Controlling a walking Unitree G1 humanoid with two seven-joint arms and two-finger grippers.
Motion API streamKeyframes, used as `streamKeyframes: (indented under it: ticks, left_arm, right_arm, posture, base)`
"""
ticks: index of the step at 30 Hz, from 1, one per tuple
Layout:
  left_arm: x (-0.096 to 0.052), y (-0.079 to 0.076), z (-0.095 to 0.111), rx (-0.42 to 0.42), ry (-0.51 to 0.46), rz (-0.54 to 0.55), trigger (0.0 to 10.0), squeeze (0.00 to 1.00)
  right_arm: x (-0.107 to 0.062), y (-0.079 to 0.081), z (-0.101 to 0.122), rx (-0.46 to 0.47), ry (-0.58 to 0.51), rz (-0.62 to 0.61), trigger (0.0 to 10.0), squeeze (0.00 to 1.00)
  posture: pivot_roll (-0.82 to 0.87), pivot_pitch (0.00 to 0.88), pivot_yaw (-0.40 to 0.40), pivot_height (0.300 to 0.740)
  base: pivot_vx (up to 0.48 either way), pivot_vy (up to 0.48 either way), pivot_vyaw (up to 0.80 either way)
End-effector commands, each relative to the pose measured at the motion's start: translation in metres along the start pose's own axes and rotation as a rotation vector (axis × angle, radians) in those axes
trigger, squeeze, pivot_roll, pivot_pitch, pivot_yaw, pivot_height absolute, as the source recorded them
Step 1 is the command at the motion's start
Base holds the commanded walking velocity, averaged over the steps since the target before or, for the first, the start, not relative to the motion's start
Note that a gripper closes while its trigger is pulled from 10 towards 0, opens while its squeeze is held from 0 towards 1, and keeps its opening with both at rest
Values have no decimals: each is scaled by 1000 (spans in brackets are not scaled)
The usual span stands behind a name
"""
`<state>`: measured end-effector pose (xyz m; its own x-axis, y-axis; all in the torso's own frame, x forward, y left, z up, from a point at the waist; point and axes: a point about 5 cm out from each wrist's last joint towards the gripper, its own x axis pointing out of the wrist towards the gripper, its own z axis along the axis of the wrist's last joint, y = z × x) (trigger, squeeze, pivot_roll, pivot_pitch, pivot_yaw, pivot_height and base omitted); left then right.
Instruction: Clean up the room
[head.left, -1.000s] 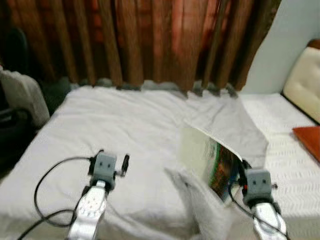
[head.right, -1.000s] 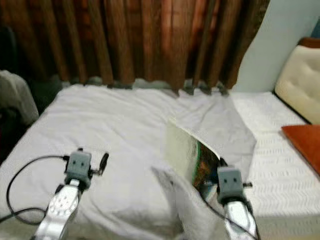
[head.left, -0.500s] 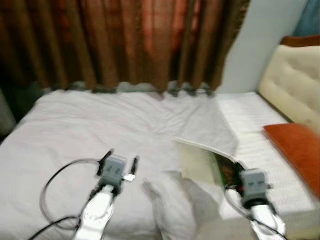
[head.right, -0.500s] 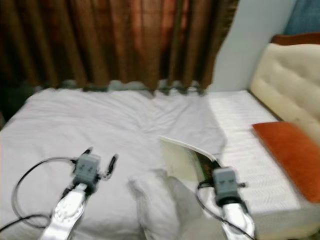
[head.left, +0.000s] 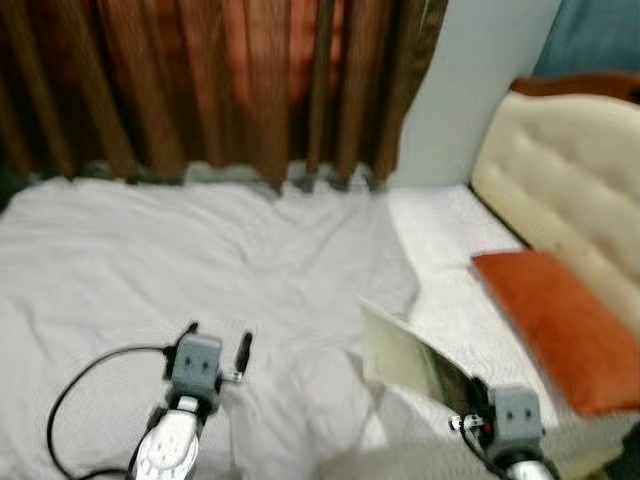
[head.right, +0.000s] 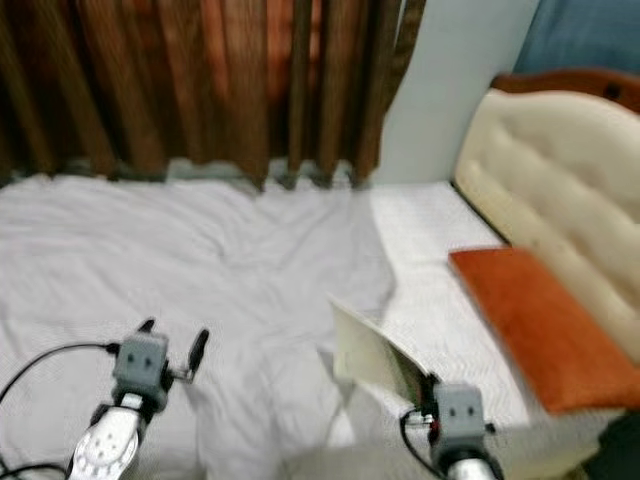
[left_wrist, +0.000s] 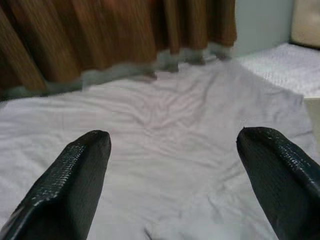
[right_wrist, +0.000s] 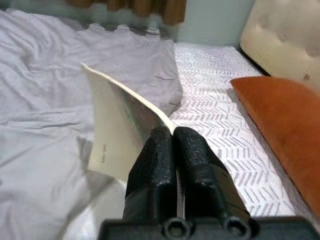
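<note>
My right gripper (right_wrist: 172, 137) is shut on a thin cream booklet (right_wrist: 120, 130), pinching its edge so it stands up off the bed. In the eye views the booklet (head.left: 410, 360) hangs over the rumpled grey blanket (head.left: 200, 270) near the bed's front right. My left gripper (head.left: 218, 335) is open above the blanket with nothing between its fingers (left_wrist: 75, 180). A black cable (head.left: 85, 385) loops from the left arm.
The bed has a white patterned mattress (head.left: 450, 300) to the right of the blanket. An orange pillow (head.left: 550, 325) lies against the cream tufted headboard (head.left: 570, 200). Brown curtains (head.left: 200, 90) hang behind the bed, and a pale wall (head.left: 470, 90) stands beside them.
The camera has swung to the right, bringing the headboard and orange pillow into view. The right gripper still holds the booklet, now tilted lower. The left gripper stays open.
</note>
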<state>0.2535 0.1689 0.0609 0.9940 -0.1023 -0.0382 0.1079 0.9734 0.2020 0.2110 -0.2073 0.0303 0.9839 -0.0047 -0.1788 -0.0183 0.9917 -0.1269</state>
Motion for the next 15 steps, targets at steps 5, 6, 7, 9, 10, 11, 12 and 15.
streamKeyframes:
  ticks: [5, 6, 7, 9, 10, 11, 12, 15]
  left_arm:
    - [10, -16, 18, -8, -56, -38, 10000, 0]
    - [11, -14, 17, -8, -49, -30, 10000, 0]
    - [12, -13, 17, -8, -43, -25, 10000, 0]
    - [12, -9, 16, -13, -29, -15, 10000, 0]
    - [12, -7, 15, -18, -21, -6, 10000, 0]
    - [12, -4, 13, -17, -7, 5, 10000, 0]
    - [13, -3, 12, -15, -4, 10, 10000, 0]
    - [14, -3, 12, -8, -2, 16, 10000, 0]
  right_arm:
    - [17, -12, 17, 14, -61, -23, 0, 0]
    - [19, -12, 18, 15, -63, -21, 0, 0]
    - [20, -12, 18, 19, -64, -18, 0, 0]
    - [21, -11, 19, 24, -61, -9, 0, 0]
    - [21, -11, 18, 29, -59, -6, 0, 0]
    - [22, -10, 18, 36, -57, 0, 0, 0]
    - [22, -9, 18, 43, -58, 5, 0, 0]
    - [24, -5, 19, 54, -63, 24, 0, 0]
  posture:
    - [7, 0, -74, 740]
    - [10, 0, -76, 740]
    - [10, 0, -76, 740]
    - [16, 0, -81, 740]
    - [16, 0, -83, 740]
    - [18, 0, -85, 740]
    - [18, 0, -85, 740]
    - [18, 0, -87, 740]
  base:
    - [266, -398, 0]
    - [266, -394, 0]
    - [262, -398, 0]
    - [264, -398, 0]
    - [266, -398, 0]
    - [262, -398, 0]
    - [266, -398, 0]
    - [266, -398, 0]
